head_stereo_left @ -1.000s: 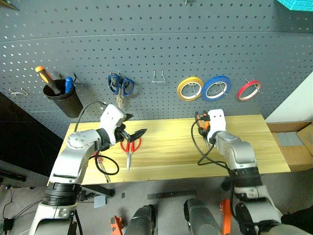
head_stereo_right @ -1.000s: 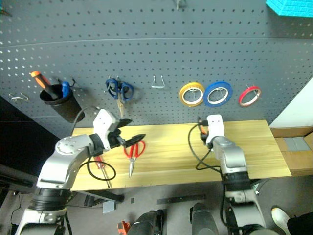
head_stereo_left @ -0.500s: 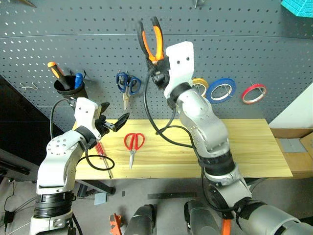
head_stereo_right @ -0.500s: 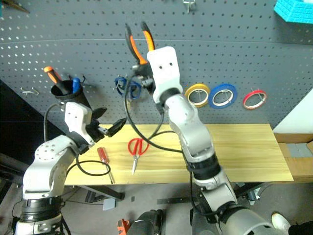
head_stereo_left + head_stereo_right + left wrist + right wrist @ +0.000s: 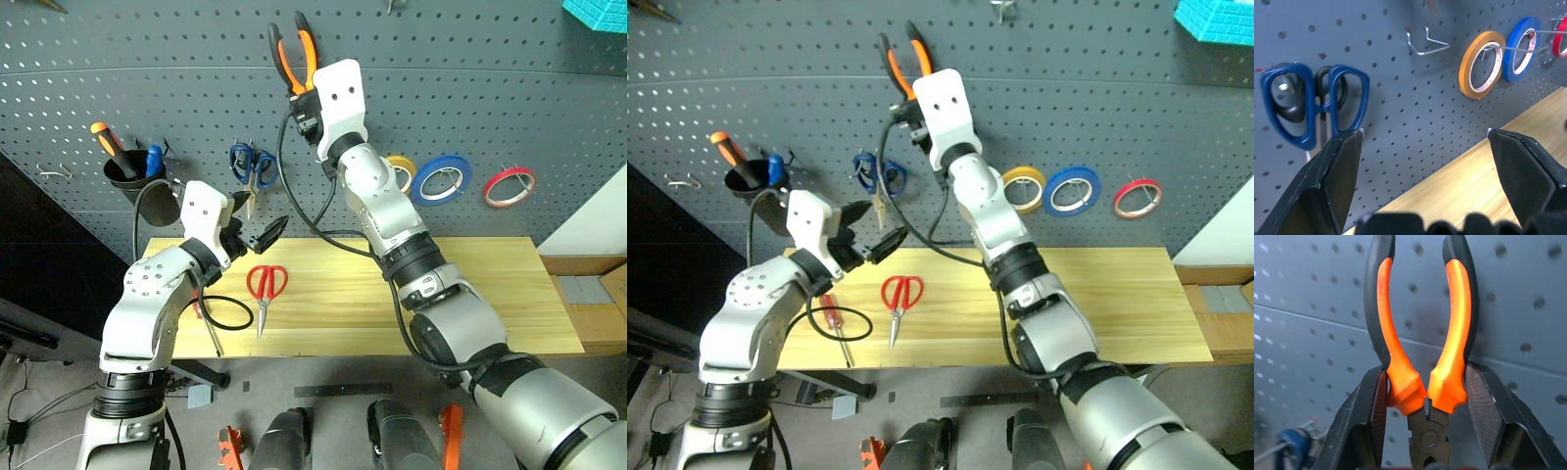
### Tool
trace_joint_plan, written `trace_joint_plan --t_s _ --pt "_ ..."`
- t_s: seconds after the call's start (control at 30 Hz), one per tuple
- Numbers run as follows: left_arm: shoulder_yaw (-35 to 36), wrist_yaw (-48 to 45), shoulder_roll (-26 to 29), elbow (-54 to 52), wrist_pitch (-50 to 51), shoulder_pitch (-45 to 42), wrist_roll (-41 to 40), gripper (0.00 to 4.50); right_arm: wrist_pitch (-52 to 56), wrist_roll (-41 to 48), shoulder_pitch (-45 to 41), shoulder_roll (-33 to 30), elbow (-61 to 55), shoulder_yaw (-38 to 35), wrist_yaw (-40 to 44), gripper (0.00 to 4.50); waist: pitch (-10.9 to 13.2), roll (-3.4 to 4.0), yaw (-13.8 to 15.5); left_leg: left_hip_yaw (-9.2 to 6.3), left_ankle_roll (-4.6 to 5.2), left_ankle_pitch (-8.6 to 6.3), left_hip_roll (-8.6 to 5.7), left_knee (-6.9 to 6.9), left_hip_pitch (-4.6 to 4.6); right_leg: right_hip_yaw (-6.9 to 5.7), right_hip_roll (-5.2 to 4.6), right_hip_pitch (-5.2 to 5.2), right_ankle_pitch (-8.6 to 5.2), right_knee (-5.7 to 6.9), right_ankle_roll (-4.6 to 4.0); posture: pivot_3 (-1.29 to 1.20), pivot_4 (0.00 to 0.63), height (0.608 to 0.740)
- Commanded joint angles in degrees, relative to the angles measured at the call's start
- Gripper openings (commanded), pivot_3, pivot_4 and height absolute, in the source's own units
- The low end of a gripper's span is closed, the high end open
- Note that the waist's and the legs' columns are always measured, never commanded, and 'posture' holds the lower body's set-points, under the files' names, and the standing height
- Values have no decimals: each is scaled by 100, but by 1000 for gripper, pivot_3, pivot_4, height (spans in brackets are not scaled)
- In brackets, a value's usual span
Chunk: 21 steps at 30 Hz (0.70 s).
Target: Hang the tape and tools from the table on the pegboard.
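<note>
High against the pegboard point(image 5: 509, 78), right gripper point(image 5: 302, 102) clenched on pliers point(image 5: 294, 54), handles up. Slide one handle loop over the free hook point(image 5: 1425, 41), then release. Left gripper point(image 5: 252, 231) released, empty, above desk point(image 5: 470, 294).

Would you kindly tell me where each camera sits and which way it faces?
Head views: above, looking down at the table and pegboard; both arms show.
Left wrist view: faces the pegboard, blue scissors at the upper left, beyond its open jaws.
Right wrist view: faces the pegboard along the clamped pliers.
Shared: blue scissors, pliers.
</note>
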Motion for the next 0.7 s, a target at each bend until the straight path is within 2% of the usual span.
trace_joint_plan --t_s 0.03,0.3,0.7 --pt "-17 132 -81 -57 -179 -255 34 4366 -636 -40 -404 -14 540 -156 -43 1841 0 0 0 0 0 0 0 0 0 0 0 0 0 1 0 17 160 740" --pt "-292 288 -434 188 -350 -621 172 4366 -1275 -273 -412 -113 1603 -129 -89 1823 1 0 25 -2 -7 5 -1 1 0 5 4 -1 1 6 -1 48 166 740" --pt "-314 272 -491 463 -582 -625 267 4366 -885 -840 2 -301 1852 53 -516 1820 1 1 27 -5 -14 10 2 5 0 10 12 -3 0 19 -3 24 169 740"
